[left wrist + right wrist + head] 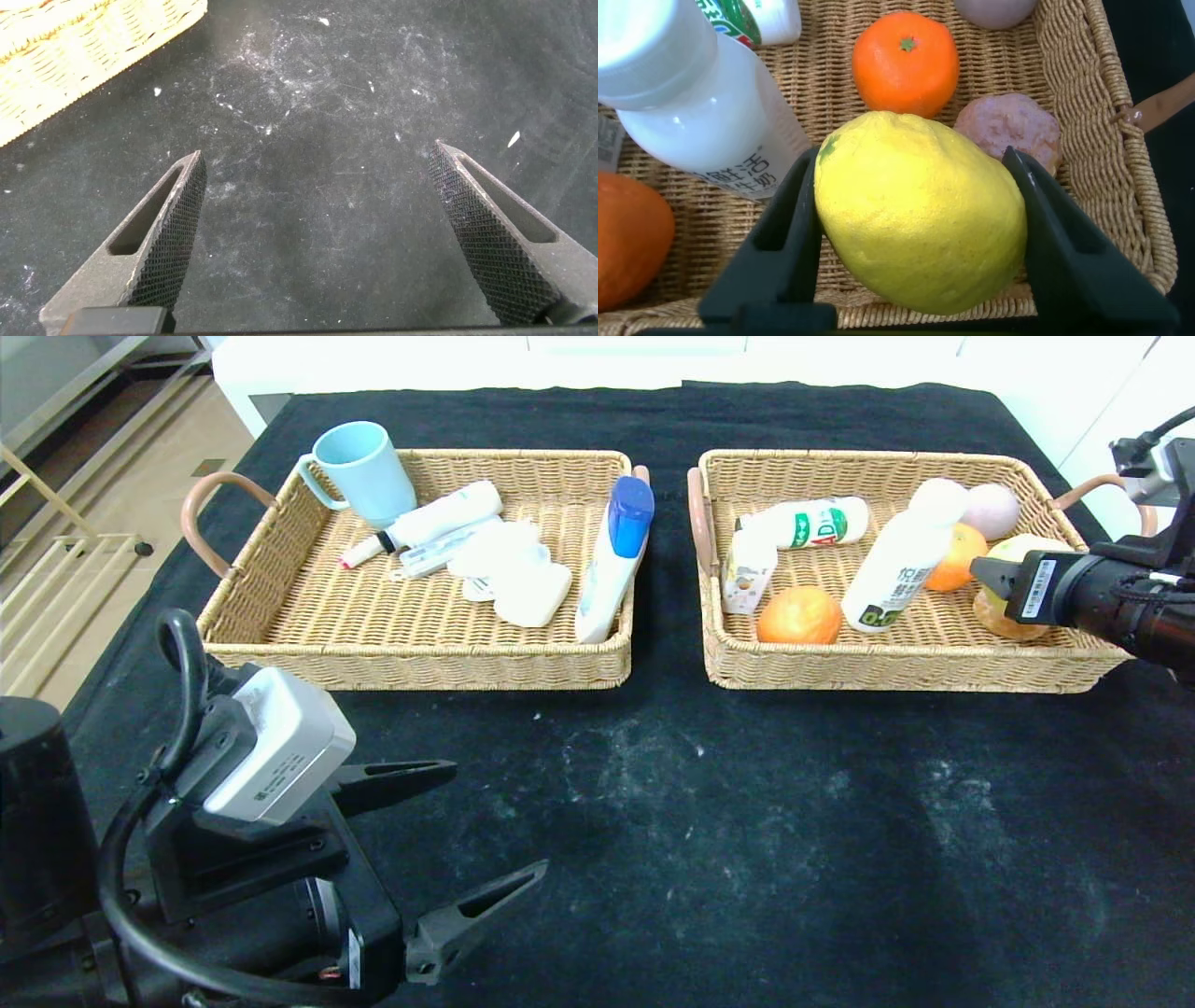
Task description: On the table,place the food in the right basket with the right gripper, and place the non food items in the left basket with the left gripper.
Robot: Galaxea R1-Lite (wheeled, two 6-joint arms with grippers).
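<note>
My right gripper (991, 575) is over the right end of the right basket (896, 674) and is opening around a yellow lemon (1025, 545). In the right wrist view the lemon (920, 210) sits between both fingers (789, 233), above the basket floor (1083, 75). Two oranges (799, 616), white bottles (896, 565), a small carton (747, 581) and a pink ball (991, 511) lie in that basket. My left gripper (499, 816) is open and empty above the bare black cloth at the front left; the left wrist view (317, 149) shows nothing between its fingers.
The left basket (411, 667) holds a blue mug (364, 471), a white tube (429, 523), a blue-capped bottle (616, 555) and white pads (518, 579). A pinkish lump (1008, 126) lies under the lemon. The left basket's corner (84, 47) is near the left gripper.
</note>
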